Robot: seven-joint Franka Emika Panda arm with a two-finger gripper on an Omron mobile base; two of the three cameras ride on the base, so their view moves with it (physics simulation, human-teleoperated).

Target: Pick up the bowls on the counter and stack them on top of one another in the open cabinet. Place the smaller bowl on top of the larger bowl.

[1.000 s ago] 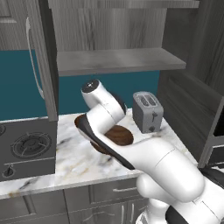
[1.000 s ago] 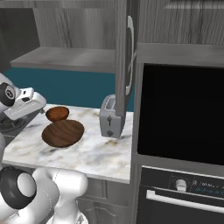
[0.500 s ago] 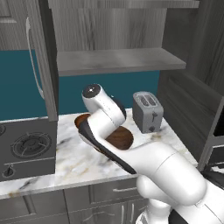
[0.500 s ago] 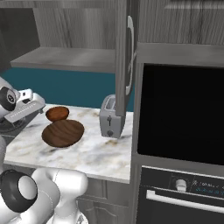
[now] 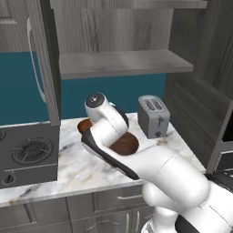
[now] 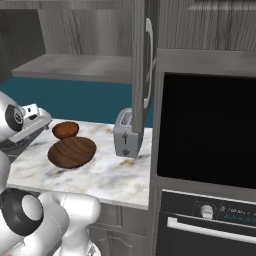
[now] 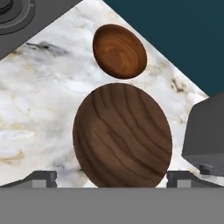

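Hand view: the gripper [image 7: 111, 177] stands wide open, holding nothing, its dark fingertips [image 7: 41, 177] flanking the larger bowl [image 7: 122, 135] on the counter [image 7: 35, 105]. That bowl's near rim is cut off below. Just beyond it, apart, sits the smaller bowl [image 7: 119, 50], hollow up. A toaster [image 7: 205, 131] crowds one side; bare marble lies on the other. The open cabinet [image 6: 75, 66] shelf hangs above the counter.

Arm bent low, hand angled downward.
The gripper [image 7: 111, 177] has its jaws spread wide, holding nothing.
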